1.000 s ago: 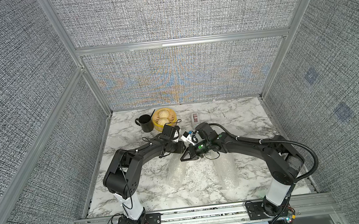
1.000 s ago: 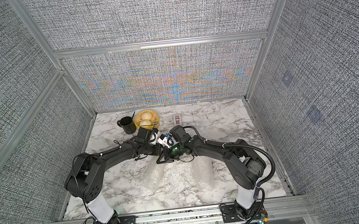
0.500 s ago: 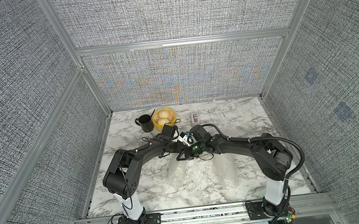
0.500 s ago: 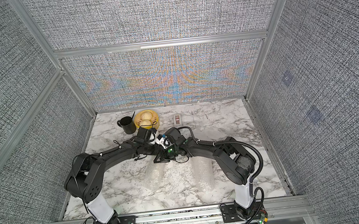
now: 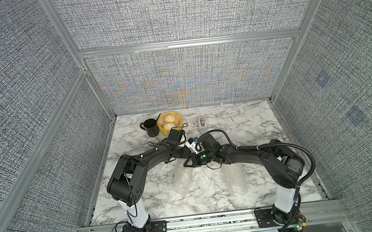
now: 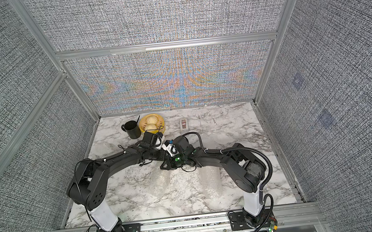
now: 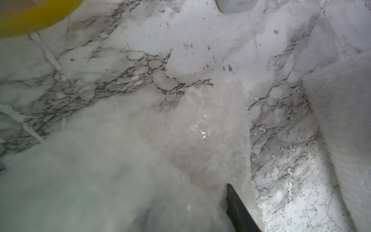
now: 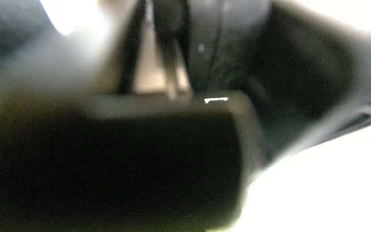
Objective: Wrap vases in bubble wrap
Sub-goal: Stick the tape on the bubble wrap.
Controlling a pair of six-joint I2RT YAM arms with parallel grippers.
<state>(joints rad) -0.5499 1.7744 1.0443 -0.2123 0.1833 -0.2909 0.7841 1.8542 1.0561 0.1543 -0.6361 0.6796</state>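
In both top views your right hand point(image 5: 189, 163), pinched together, has slid lower-left toward the left roll of clear bubble wrap point(image 5: 183, 180) at the marble desk's point(image 5: 240, 125) centre, so wrapping looks underway. The left wrist view shows shiny dimpled wrap beside one black finger point(image 7: 239, 209); you cannot tell the left hand's point(image 5: 185, 153) grip. Right wrist: only blur.

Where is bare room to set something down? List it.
Free: back right of the table, beside the tape dispenser; front edge, before the bubble wrap. Crowded: back left, with black mug and steamer basket; the middle.
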